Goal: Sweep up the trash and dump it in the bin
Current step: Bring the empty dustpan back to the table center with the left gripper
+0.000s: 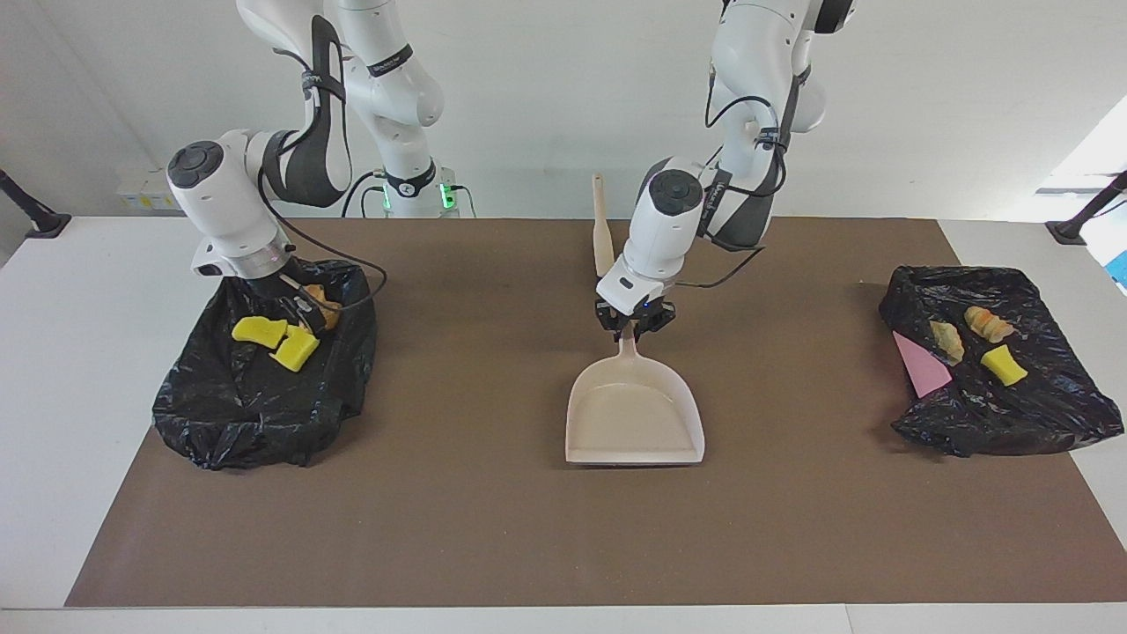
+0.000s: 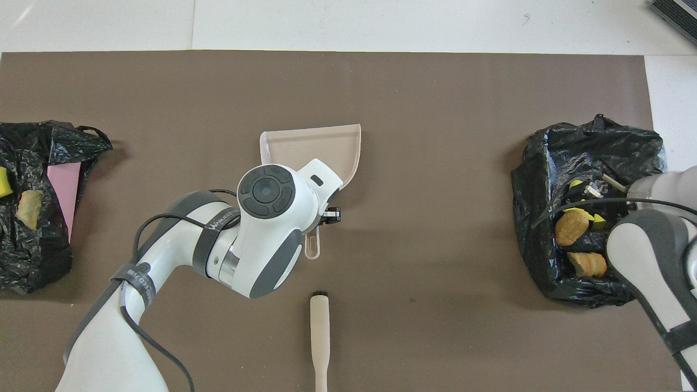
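Observation:
My left gripper [image 1: 631, 328] is shut on the handle of the beige dustpan [image 1: 634, 414], mid-table. The pan is empty and its mouth points away from the robots; it also shows in the overhead view [image 2: 310, 144], partly under my left arm. My right gripper [image 1: 302, 313] is down in the black bag [image 1: 264, 396] at the right arm's end. That bag holds yellow sponge chunks [image 1: 258, 330] and orange-brown lumps [image 2: 570, 227]. The bag's other scraps [image 1: 295, 350] lie right beside the gripper.
A beige brush [image 2: 319, 337] lies nearer to the robots than the dustpan. A second black bag [image 1: 995, 396] at the left arm's end carries a flat pink sheet [image 1: 920, 368], a yellow chunk [image 1: 1004, 364] and two bread-like lumps [image 1: 988, 324].

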Motion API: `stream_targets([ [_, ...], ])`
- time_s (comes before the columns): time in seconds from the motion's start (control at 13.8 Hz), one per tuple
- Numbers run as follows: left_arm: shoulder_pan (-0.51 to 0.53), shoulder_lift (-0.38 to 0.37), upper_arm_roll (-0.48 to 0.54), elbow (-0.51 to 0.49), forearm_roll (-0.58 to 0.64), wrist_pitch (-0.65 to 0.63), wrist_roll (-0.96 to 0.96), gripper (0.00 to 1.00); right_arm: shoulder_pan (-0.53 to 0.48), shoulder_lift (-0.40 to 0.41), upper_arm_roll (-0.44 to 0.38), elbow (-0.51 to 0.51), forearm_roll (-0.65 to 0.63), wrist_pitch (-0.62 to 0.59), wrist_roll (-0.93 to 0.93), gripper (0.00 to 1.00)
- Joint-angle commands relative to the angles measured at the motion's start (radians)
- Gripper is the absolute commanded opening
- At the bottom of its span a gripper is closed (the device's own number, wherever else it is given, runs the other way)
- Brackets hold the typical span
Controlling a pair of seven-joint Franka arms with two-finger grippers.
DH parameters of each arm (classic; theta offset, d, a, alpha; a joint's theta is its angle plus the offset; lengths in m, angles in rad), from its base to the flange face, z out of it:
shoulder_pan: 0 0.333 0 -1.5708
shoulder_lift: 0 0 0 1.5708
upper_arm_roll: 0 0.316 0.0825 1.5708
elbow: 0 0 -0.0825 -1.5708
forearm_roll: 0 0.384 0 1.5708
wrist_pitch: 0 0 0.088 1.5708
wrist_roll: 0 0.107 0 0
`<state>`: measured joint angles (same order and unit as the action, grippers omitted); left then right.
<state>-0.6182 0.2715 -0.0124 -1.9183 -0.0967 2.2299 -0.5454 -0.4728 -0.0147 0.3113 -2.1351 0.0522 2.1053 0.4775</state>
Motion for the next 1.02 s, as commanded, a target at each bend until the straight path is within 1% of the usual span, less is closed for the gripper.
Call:
stream_targets([
  [0.0, -0.022, 0.006, 0.02, 0.007, -0.005, 0.007, -0.034, 0.48, -0.007, -0.054, 0.009, 0.191, -0.018, -0.247, -0.133, 1.0],
  [0.07, -0.02, 0.003, 0.022, 0.007, -0.003, 0.002, -0.038, 0.99, -0.003, -0.074, 0.015, 0.261, -0.017, -0.337, -0.198, 1.0],
  [0.15, -0.005, -0.006, 0.023, 0.01, -0.003, -0.013, -0.039, 1.0, -0.001, -0.089, 0.022, 0.327, -0.015, -0.411, -0.241, 1.0],
  [0.29, 0.041, -0.032, 0.029, 0.015, -0.001, -0.042, -0.031, 1.0, 0.022, -0.085, 0.026, 0.468, -0.018, -0.545, -0.258, 1.0],
  [0.44, 0.099, -0.046, 0.031, 0.024, 0.011, -0.053, -0.018, 1.0, 0.054, -0.077, 0.028, 0.558, -0.026, -0.625, -0.258, 1.0],
  [0.58, 0.167, -0.052, 0.029, 0.041, 0.031, -0.056, 0.03, 1.0, 0.129, -0.03, 0.029, 0.644, -0.069, -0.682, -0.257, 1.0],
  [0.65, 0.205, -0.063, 0.029, 0.044, 0.031, -0.064, 0.083, 1.0, 0.143, -0.015, 0.029, 0.67, -0.093, -0.691, -0.257, 1.0],
  [0.87, 0.302, -0.063, 0.029, 0.07, 0.031, -0.079, 0.203, 1.0, 0.148, -0.013, 0.031, 0.672, -0.097, -0.685, -0.258, 1.0],
  [0.95, 0.334, -0.066, 0.029, 0.071, 0.029, -0.081, 0.269, 1.0, 0.148, -0.013, 0.049, 0.672, -0.1, -0.688, -0.258, 1.0],
])
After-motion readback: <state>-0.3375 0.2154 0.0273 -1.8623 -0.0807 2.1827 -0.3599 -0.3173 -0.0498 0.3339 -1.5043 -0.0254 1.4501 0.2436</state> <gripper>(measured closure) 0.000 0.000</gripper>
